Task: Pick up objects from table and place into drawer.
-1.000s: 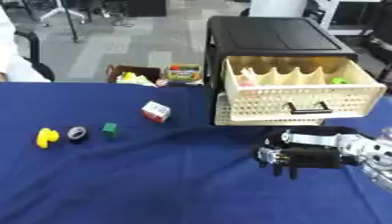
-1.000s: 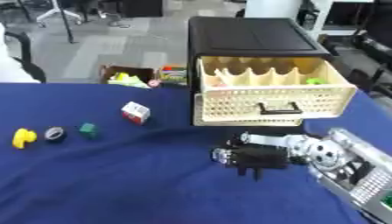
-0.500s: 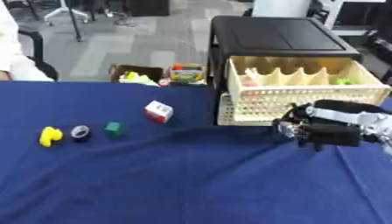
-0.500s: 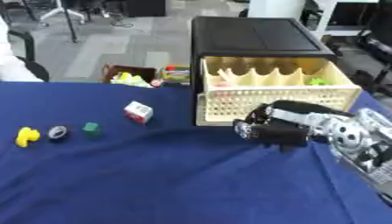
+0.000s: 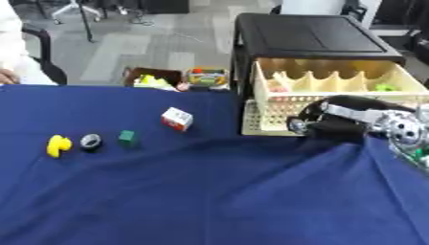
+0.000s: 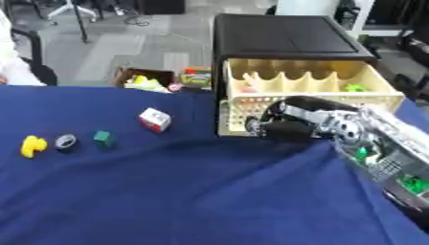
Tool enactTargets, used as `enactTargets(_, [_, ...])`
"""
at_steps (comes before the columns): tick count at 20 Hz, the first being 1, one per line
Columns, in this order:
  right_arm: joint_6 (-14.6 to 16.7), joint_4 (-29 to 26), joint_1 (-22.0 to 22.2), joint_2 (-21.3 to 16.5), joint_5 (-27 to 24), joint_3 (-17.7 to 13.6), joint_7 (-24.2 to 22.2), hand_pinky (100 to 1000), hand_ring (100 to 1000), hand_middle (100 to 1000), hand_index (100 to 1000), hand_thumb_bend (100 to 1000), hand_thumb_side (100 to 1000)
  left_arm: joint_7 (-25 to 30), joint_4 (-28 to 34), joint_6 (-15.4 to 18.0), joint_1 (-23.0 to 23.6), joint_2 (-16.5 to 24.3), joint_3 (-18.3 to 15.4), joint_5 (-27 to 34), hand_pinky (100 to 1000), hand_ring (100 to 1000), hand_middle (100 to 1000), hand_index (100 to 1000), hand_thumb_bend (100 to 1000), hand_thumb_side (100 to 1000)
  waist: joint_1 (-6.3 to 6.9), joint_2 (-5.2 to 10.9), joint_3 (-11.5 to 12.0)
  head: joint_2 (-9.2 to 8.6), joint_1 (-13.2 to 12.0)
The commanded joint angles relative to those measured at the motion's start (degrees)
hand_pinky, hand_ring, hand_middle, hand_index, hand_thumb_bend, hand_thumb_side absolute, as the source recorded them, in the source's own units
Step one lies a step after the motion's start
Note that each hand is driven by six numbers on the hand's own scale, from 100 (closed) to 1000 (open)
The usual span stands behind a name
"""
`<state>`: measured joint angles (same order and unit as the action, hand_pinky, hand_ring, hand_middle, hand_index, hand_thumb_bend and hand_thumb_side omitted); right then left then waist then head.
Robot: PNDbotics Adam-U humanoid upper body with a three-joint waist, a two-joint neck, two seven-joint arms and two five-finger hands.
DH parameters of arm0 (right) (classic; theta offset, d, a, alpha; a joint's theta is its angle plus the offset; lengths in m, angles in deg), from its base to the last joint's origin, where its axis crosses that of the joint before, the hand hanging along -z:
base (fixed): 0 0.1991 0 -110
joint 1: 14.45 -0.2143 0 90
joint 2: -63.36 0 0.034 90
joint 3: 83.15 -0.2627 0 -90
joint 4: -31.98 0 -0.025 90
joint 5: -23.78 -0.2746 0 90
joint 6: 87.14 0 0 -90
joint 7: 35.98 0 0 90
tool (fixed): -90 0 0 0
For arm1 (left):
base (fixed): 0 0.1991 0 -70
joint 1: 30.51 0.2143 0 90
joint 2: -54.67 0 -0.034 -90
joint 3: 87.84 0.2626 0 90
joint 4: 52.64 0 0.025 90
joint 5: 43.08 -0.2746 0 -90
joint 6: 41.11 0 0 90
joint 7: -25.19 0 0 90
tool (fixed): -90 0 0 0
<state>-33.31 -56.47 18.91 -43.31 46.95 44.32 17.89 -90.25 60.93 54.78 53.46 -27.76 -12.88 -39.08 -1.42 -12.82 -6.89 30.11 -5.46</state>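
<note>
A cream lattice drawer stands pulled out of a black cabinet at the back right. A green bit and a pink bit lie inside it. My right hand is against the drawer's front face, fingers curled, with nothing showing in them. On the blue cloth at the left lie a yellow piece, a grey ring, a green cube and a white and red cube. My left hand is out of view.
Past the table's far edge sit a brown box with yellow things and a small colourful box. A person's white sleeve shows at the far left. The cloth wrinkles near the drawer.
My right hand has moved back to the drawer's front face. The small things at the left have stayed put.
</note>
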Motion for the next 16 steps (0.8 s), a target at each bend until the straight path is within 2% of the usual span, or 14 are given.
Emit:
enactTargets(1, [-15.7, 4.0, -1.2, -0.1, 1.3, -0.5, -15.8, 520, 662, 643, 801, 100, 1000, 0.0, 1.0, 0.2, -0.2, 0.7, -0.9, -0.2, 498, 534, 528, 850, 220, 839, 0.21, 0.6, 0.4, -0.41, 0.4])
enactTargets(6, [-14.9, 4.7, -0.5, -0.7, 1.0, -1.9, -15.8, 512, 645, 623, 788, 100, 1000, -0.1, 1.0, 0.2, 0.1, 0.4, -1.2, -0.3, 500, 534, 528, 850, 221, 841, 0.14, 0.48, 0.4, -0.34, 0.4])
enactTargets(16, [-14.6, 5.2, -2.0, 0.4, 4.0, -3.3, -15.8, 511, 653, 634, 799, 100, 1000, 0.2, 1.0, -0.1, 0.3, -0.3, -1.2, -0.2, 500, 533, 527, 849, 218, 844, -0.02, 0.61, -0.1, -1.35, 0.8])
